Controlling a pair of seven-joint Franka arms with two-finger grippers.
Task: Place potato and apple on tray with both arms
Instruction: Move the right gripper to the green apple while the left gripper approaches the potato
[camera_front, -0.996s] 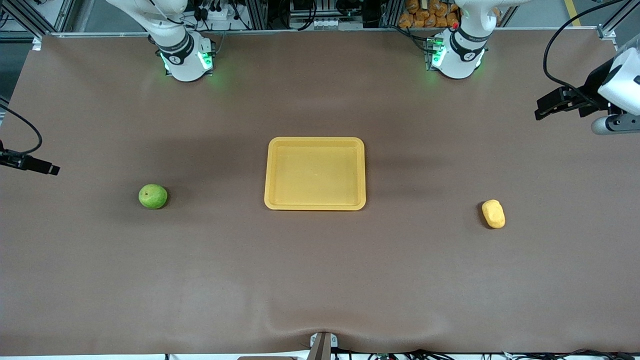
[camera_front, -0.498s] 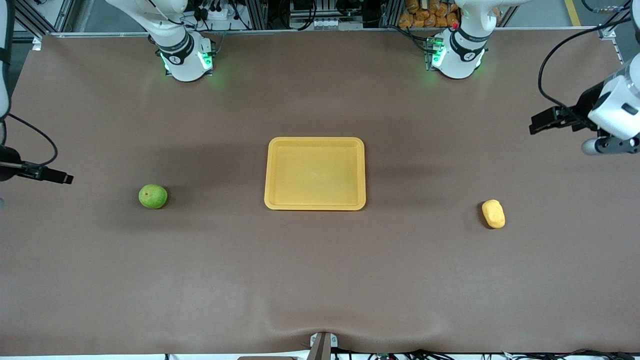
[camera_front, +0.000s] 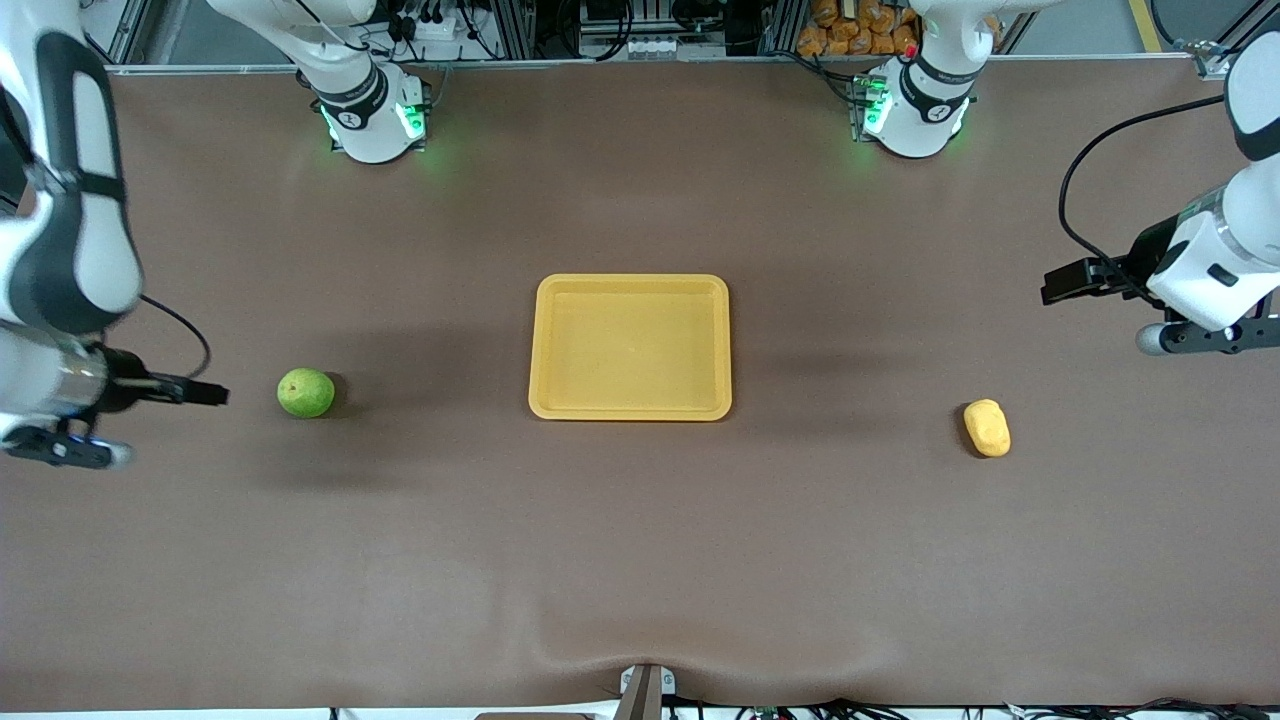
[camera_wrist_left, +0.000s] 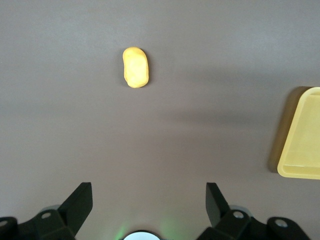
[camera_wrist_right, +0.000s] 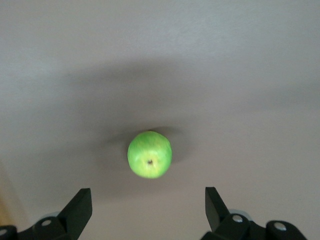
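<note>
The green apple (camera_front: 306, 392) lies on the brown table toward the right arm's end. The yellow potato (camera_front: 987, 427) lies toward the left arm's end. The empty yellow tray (camera_front: 630, 345) sits between them at mid-table. My right gripper (camera_front: 215, 395) is open and empty over the table, close beside the apple. In the right wrist view the apple (camera_wrist_right: 149, 154) lies just ahead of the open gripper (camera_wrist_right: 148, 195). My left gripper (camera_front: 1055, 288) is open and empty over the table near the potato. In the left wrist view the potato (camera_wrist_left: 135, 67) lies well ahead of the open gripper (camera_wrist_left: 148, 192), with the tray's rim (camera_wrist_left: 302, 135) at the side.
The two arm bases (camera_front: 375, 120) (camera_front: 915, 115) stand along the table's back edge. A small metal mount (camera_front: 645, 690) sits at the front edge. Brown table cover surrounds the tray on all sides.
Both arms have swung in over the table. The right gripper has moved toward the apple. The left gripper has moved lower in the front view, toward the potato. Apple, potato and tray have not moved.
</note>
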